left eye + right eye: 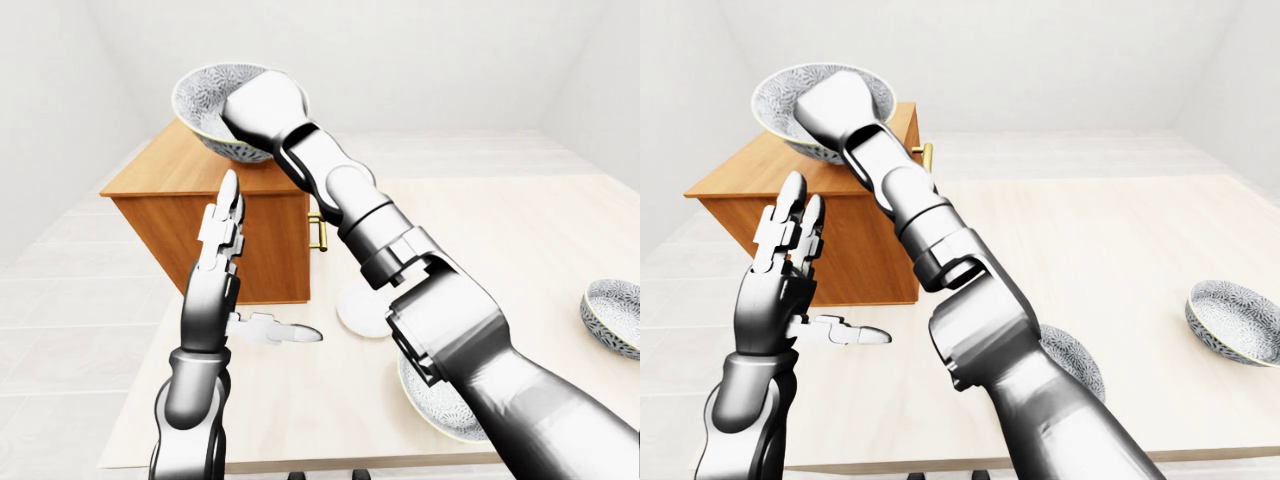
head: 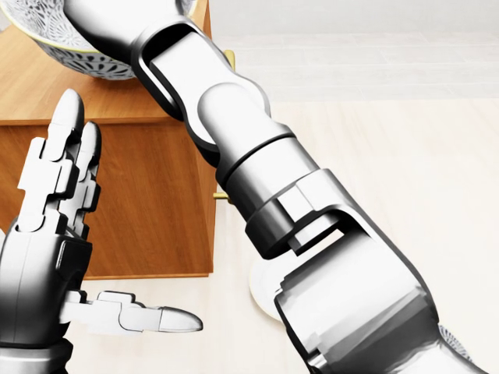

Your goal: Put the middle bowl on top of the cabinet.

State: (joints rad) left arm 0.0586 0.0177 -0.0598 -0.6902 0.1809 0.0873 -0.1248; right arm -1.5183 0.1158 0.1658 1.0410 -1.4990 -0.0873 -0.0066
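The middle bowl point(image 1: 205, 108), grey-patterned with a yellowish rim, hangs tilted just over the top of the wooden cabinet point(image 1: 165, 175) at the upper left of the left-eye view. My right hand point(image 1: 262, 105) grips its rim; the back of the hand hides the fingers. I cannot tell whether the bowl's underside touches the cabinet top. My left hand point(image 1: 248, 262) stands upright and open beside the cabinet's side wall, holding nothing, with the thumb pointing right.
The cabinet stands on a pale table point(image 1: 520, 250) and has a brass handle point(image 1: 320, 232). A white disc point(image 1: 360, 312) lies by the cabinet's foot. A second patterned bowl point(image 1: 1075, 360) sits under my right forearm, and a third point(image 1: 612, 315) at the right edge.
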